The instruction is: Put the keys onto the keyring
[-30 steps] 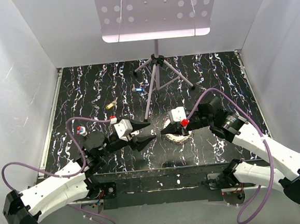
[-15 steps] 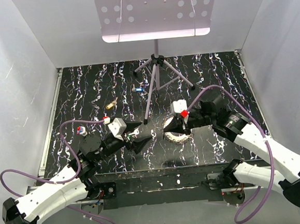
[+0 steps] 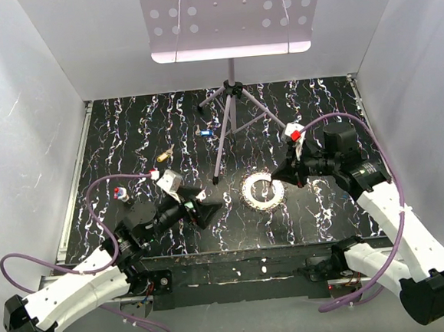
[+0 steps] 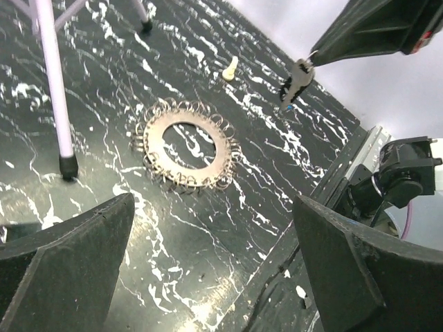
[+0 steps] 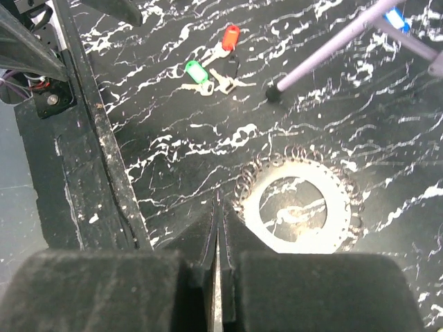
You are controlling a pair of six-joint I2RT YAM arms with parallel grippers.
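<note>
The keyring (image 3: pixel 262 188) lies flat on the black marbled table, a silvery ring with a coiled, toothed rim (image 4: pixel 185 144) (image 5: pixel 299 202). My right gripper (image 3: pixel 277 178) (image 5: pixel 218 205) hovers just right of the ring. It is shut on a small silver key (image 4: pixel 293 78) that hangs from its tips. My left gripper (image 3: pixel 212 201) (image 4: pixel 213 202) is open with nothing in it, left of the ring. More keys lie loose. A red-headed one (image 5: pixel 229 34) and a green-headed one (image 5: pixel 196 70) are at the near left (image 3: pixel 119 193). A brass one (image 3: pixel 163 154) and a blue one (image 3: pixel 204 132) lie farther back.
A lilac tripod stand (image 3: pixel 229 111) rises behind the ring, one foot (image 3: pixel 217 180) (image 4: pixel 68 166) close to the ring's left. Its perforated white plate (image 3: pixel 225 16) overhangs the back. White walls box in the table. The black front rail (image 5: pixel 83 138) runs along the near edge.
My left gripper has opened wide and drawn back toward the near left. My right gripper, still shut, has swung right and away from the left one. The keyring has stayed put.
</note>
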